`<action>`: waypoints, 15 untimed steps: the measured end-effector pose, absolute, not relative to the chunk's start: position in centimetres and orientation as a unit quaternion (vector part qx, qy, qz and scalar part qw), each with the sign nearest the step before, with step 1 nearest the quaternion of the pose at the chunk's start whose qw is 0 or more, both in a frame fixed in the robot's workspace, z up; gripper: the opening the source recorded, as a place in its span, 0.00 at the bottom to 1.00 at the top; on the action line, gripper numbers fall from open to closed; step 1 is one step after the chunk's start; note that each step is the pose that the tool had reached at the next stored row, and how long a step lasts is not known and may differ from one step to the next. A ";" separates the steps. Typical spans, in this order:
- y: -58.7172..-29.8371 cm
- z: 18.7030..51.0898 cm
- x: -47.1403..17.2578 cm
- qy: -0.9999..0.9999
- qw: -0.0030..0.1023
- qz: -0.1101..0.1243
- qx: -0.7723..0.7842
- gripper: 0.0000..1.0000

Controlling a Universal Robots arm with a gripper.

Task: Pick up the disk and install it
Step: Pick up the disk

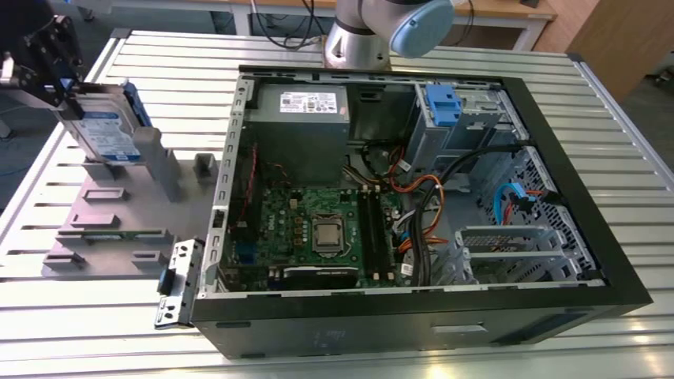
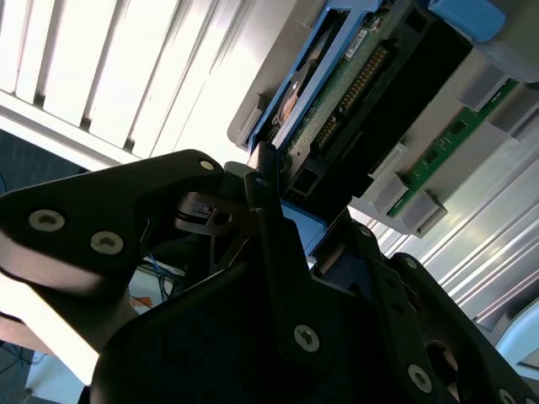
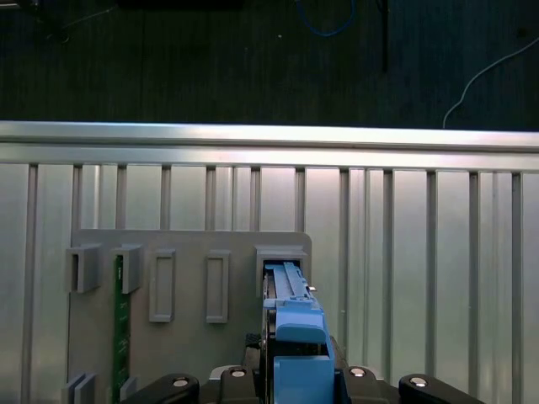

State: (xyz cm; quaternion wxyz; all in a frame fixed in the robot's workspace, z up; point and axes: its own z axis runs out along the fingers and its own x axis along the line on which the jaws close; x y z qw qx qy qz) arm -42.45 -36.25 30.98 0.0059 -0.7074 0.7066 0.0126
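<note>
Jaws of the gripper are pinching the disk at its top edge, w/ it standing upright at the grey holder, just beside the open PC case.

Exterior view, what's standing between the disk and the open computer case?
In the exterior view, a tall grey post and a shorter post of the parts holder stand between the disk and the computer case.

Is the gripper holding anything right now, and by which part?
The gripper holds the disk by its top end, clamped across the blue carrier bracket.
</note>
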 end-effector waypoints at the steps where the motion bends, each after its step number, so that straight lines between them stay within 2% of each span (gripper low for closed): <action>1: -36.2 31.0 -42.4 0.707 0.006 0.013 -0.707 0.37; 15: -36.2 31.4 -42.4 0.707 0.006 0.013 -0.707 0.37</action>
